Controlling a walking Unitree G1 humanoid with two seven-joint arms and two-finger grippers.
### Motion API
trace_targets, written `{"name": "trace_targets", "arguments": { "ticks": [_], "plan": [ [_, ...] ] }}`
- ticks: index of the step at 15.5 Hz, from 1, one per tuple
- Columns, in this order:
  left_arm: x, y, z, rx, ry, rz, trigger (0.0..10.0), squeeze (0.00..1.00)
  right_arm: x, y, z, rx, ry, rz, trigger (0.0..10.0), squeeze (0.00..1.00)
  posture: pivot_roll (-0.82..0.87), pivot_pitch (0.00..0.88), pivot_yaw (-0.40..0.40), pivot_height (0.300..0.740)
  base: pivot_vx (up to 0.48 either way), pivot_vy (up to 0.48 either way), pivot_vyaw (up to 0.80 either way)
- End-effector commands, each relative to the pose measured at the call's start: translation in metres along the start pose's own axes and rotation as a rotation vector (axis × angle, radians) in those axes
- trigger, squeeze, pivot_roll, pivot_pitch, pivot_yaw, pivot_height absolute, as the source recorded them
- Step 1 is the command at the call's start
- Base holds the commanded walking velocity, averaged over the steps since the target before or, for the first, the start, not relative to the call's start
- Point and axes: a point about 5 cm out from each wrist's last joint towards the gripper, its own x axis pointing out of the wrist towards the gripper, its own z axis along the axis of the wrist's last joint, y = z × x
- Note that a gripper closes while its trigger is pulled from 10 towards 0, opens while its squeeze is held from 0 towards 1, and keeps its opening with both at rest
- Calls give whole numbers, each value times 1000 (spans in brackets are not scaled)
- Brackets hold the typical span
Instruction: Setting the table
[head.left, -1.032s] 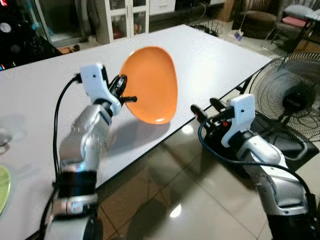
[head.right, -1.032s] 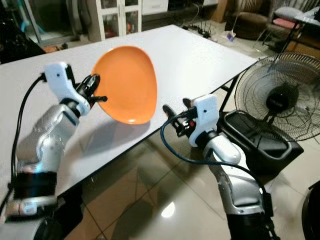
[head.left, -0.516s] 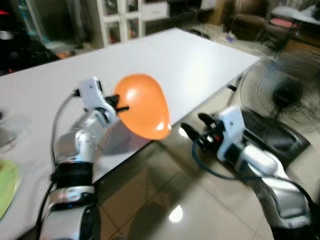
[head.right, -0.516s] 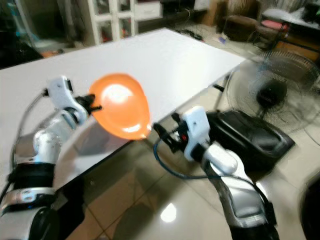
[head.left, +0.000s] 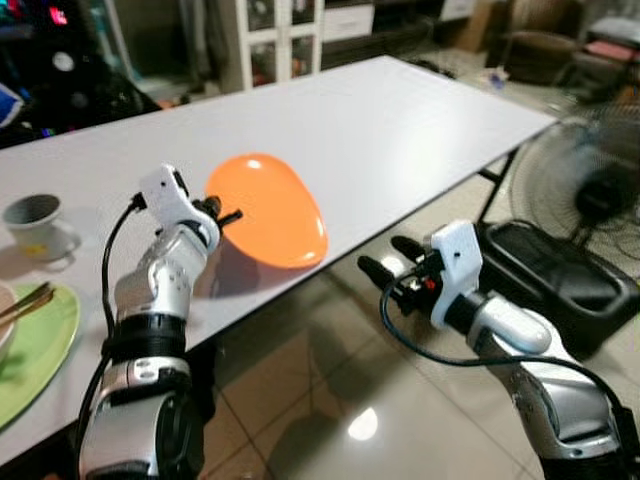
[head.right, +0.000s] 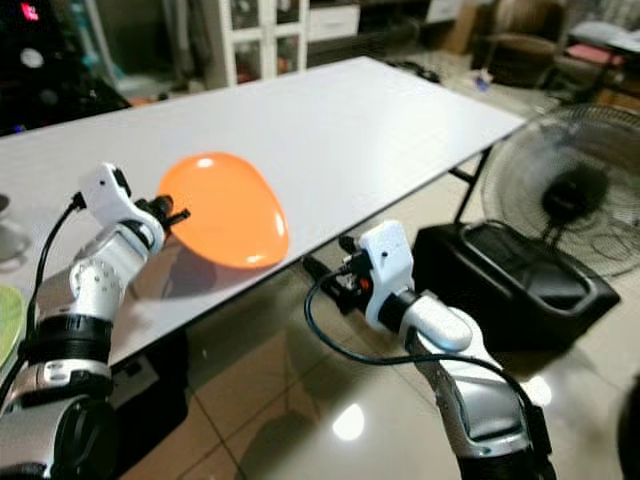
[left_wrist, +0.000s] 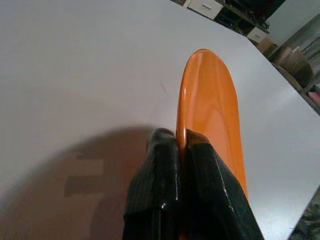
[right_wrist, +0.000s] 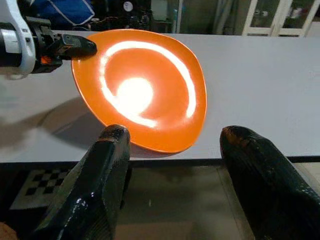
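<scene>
An orange plate hangs tilted just over the white table, close to its near edge. My left gripper is shut on the plate's left rim; the left wrist view has both black fingers pinching the thin orange edge. Whether the plate's lower edge touches the table is unclear. My right gripper is open, off the table's edge over the floor, pointing at the plate with nothing between its fingers.
A grey cup stands at the table's left. A green plate with chopsticks lies at the near left corner. A floor fan and a black case stand on the tiled floor to the right.
The left arm has brought the plate down from a raised, nearly upright hold to a flatter one low over the table. The camera has shifted. The right gripper stays open.
</scene>
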Motion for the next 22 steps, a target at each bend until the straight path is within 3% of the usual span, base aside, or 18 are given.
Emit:
{"name": "trace_targets", "arguments": {
  "ticks": [1, 5, 6, 7, 13, 22],
  "plan": [
    [4, 0, -10, 16, 48, 15, 10000, 0, 0, 2, 1, 2, 0, 2, 10000, 0, -35, 0, -10, 740, 0, 0, 0],
    [11, 1, -18, 62, 69, 48, 10000, 0, 1, 3, 2, 2, -7, 0, 10000, 0, -40, 0, -6, 740, 0, 0, 0],
    [12, 3, -19, 73, 67, 66, 10000, 55, 1, 3, 2, 3, -11, -4, 10000, 0, -40, 0, -7, 740, 0, 0, 0],
    [13, 4, -18, 74, 64, 75, 10000, 1000, 1, 3, 2, 3, -12, -5, 10000, 0, -41, 0, -6, 740, 0, 0, 0],
    [20, 7, -18, 119, 51, 110, 10000, 1000, 3, -2, 5, -10, -33, -57, 10000, 0, -52, 0, 2, 740, 0, 0, 0],
    [24, 11, -8, 254, -8, 164, 10000, 1000, 6, -5, 10, -11, -68, -114, 10000, 0, -67, 0, 8, 740, 0, 0, 0]
  ]
}}
